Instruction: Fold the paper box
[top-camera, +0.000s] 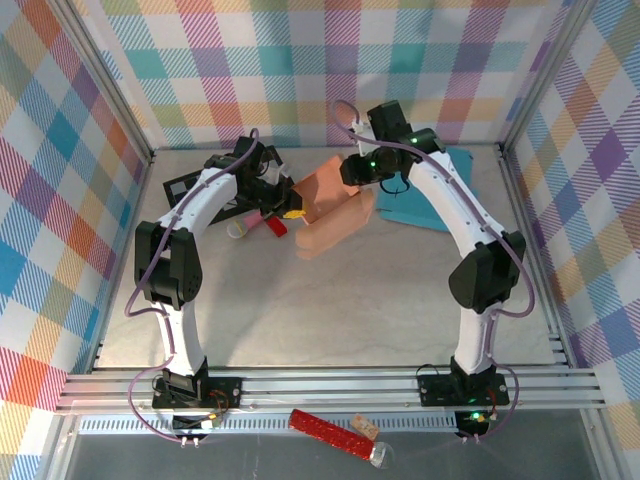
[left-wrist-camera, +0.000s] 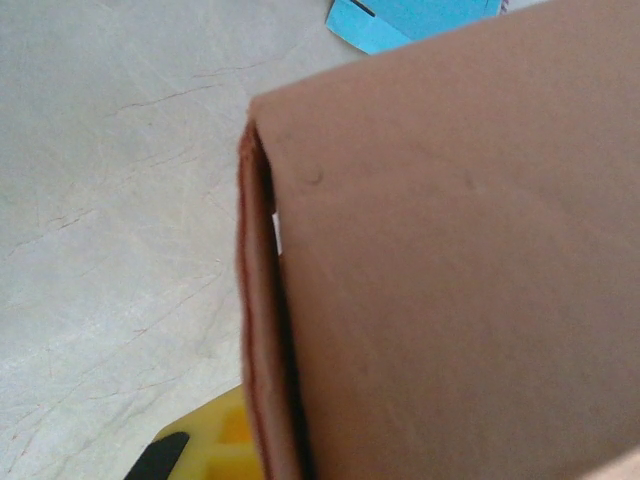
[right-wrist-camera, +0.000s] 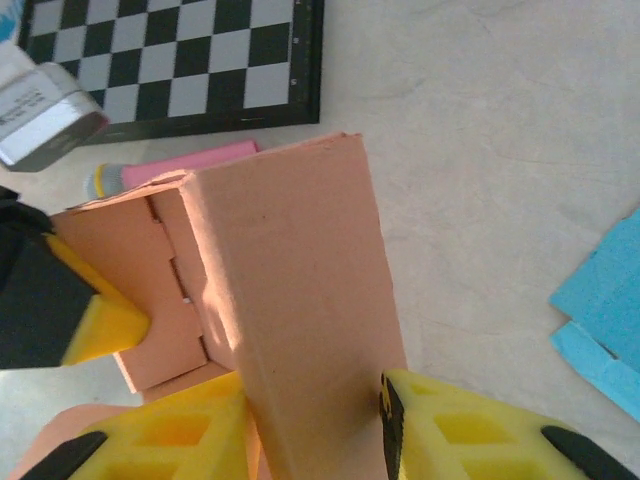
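Note:
The salmon paper box (top-camera: 325, 190) hangs partly folded above the back middle of the table, held by my left arm. My left gripper (top-camera: 290, 210) is shut on its left edge; in the left wrist view the box wall (left-wrist-camera: 450, 250) fills the right side, with one yellow finger (left-wrist-camera: 200, 450) beside the folded edge. My right gripper (right-wrist-camera: 320, 420) is part open around an upright panel of the box (right-wrist-camera: 290, 290), a yellow finger (right-wrist-camera: 455, 430) beside each face. The left gripper's yellow and black finger (right-wrist-camera: 90, 320) touches the box's notched inner flap.
A black and white chessboard (top-camera: 190, 185) (right-wrist-camera: 170, 60) lies at the back left. Blue paper sheets (top-camera: 430, 200) (right-wrist-camera: 600, 320) lie at the back right. A pink marker (right-wrist-camera: 190, 165) and a small white box (right-wrist-camera: 40, 110) lie near the chessboard. A red strip (top-camera: 330, 432) rests below the front rail.

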